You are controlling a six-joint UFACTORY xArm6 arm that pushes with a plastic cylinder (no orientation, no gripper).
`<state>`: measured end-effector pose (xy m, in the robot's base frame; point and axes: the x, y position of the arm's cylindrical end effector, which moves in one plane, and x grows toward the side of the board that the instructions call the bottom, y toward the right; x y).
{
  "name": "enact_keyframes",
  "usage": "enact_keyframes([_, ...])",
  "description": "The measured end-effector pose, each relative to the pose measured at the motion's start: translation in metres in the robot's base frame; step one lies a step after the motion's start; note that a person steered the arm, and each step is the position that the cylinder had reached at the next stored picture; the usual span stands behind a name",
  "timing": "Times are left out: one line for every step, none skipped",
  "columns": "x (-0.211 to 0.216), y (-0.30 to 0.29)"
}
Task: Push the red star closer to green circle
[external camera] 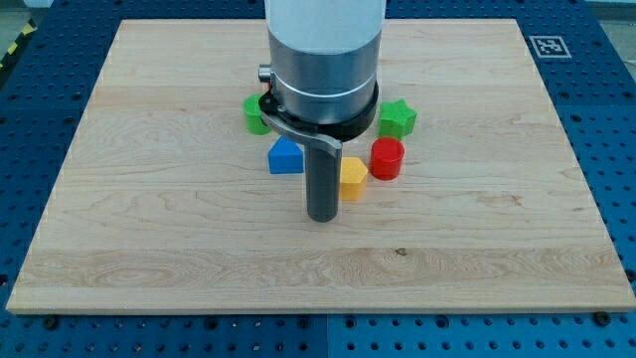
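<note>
So, nearest the view's bottom is my tip point(321, 217), resting on bare tabletop point(149, 239) with nothing touching it. There's no gripper on this thing, just a plain rod, so it isn't holding anything.

Just above and to the right of the tip sits a yellow block point(353, 177), partly tucked behind the rod. I can't make out its shape. A blue block point(285, 156), sort of house-shaped, sits to the rod's left. A red cylinder point(388, 157) sits right of the yellow one, close enough that they may be touching.

Further back, a green star point(397, 119) is at the right and the green circle point(254, 114) at the left. The circle is slightly covered by the arm point(323, 60).

Here's the catch: I can't see the red star anywhere. The only red piece showing looks round, not pointy. My guess is the star is hidden behind the fat arm housing, somewhere between the two green pieces, but I can't tell.

Progress-wise, I honestly can't judge how close the star is to the circle. The tip is on the near side of the cluster, so I'd say the push is still to do.
</note>
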<state>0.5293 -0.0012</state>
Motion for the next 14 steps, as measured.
enact_keyframes([0.0, -0.001])
enact_keyframes([0.002, 0.006])
enact_keyframes([0.013, 0.058])
enact_keyframes([0.01, 0.123])
enact_keyframes([-0.034, 0.176])
enact_keyframes([-0.097, 0.216])
enact_keyframes([-0.158, 0.237])
enact_keyframes([-0.181, 0.242])
enact_keyframes([-0.182, 0.242])
enact_keyframes([-0.208, 0.219])
enact_keyframes([-0.245, 0.178])
enact_keyframes([-0.275, 0.124])
enact_keyframes([-0.297, 0.047])
enact_keyframes([-0.3, -0.023])
